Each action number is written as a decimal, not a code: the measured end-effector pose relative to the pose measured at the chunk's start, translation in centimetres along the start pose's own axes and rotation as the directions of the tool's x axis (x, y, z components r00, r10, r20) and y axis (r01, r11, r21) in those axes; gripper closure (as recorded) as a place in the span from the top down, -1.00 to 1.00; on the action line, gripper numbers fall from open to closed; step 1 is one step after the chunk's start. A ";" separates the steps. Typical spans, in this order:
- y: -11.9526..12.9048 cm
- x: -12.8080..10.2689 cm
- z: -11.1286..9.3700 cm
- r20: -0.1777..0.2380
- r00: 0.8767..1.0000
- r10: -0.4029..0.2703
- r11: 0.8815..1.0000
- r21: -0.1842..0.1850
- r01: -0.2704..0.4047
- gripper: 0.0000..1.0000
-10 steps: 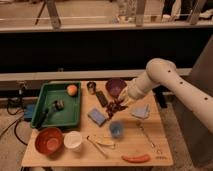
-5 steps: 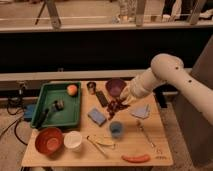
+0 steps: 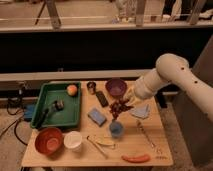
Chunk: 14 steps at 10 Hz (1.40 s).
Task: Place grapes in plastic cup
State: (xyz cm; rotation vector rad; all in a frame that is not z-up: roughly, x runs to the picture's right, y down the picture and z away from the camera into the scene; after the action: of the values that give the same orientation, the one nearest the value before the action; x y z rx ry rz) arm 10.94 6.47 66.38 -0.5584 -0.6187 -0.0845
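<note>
The dark red-purple grapes (image 3: 118, 108) hang in my gripper (image 3: 123, 104), which is shut on them at the middle of the table. They are held in the air just above and slightly behind the small light-blue plastic cup (image 3: 116, 129), which stands upright on the table. My white arm (image 3: 167, 70) reaches in from the right.
A purple bowl (image 3: 116, 87) stands behind the gripper, with a black object (image 3: 102, 98) and a blue sponge (image 3: 97, 117) to the left. A green tray (image 3: 42, 95) holds an orange fruit (image 3: 72, 90). A red bowl (image 3: 48, 140), a white cup (image 3: 73, 141) and an orange-red sausage (image 3: 136, 158) lie along the front.
My arm's elbow has shifted a little to the right. The grapes stay in the gripper and have risen slightly away from the blue cup.
</note>
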 end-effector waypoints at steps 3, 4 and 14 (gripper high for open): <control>1.0 1.2 0.4 -0.002 1.000 -0.011 1.000 -0.024 0.011 -1.00; 1.2 1.8 0.4 -0.003 1.000 -0.008 1.000 -0.029 0.008 -1.00; 2.6 3.7 2.5 -0.036 0.999 -0.028 0.995 -0.097 0.024 -1.00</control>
State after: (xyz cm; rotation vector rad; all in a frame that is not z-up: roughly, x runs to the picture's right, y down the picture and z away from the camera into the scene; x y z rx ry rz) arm 13.28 10.27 68.95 -0.6406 -0.5880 -0.1497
